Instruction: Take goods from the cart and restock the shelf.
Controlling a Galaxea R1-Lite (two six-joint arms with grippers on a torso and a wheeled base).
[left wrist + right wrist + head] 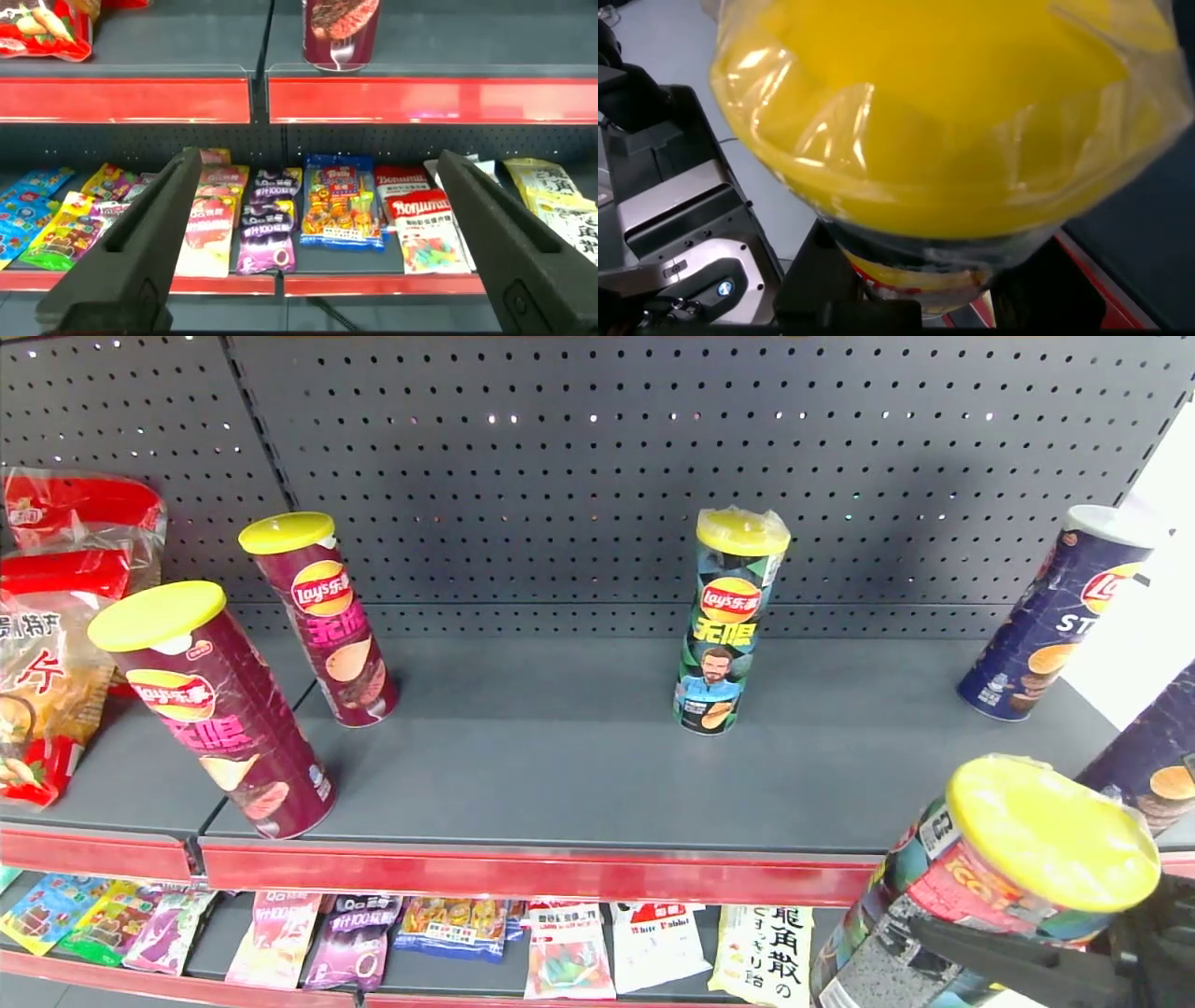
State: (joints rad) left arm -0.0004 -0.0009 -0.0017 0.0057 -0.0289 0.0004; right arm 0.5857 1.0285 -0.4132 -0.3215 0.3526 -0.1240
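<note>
1. Yellow-lidded chip can is clamped tilted in the right gripper, whose dark fingers close on the can's body below the lid. It sits by the right end of the red front edge of the grey shelf.
2. From the right wrist, the same can's film-wrapped lid is seen close up.
3. Left gripper is spread wide with nothing between its fingers. It faces the lower shelf's candy packets.
4. On the grey shelf, two maroon cans stand towards the left end, the front maroon can at the front edge and the rear maroon can behind it.
5. A green-and-black can stands upright near the back, about mid-shelf.
6. A blue can stands near the back right corner, and a dark can sits at the right end.
7. Snack bags are piled at the left end.
</note>
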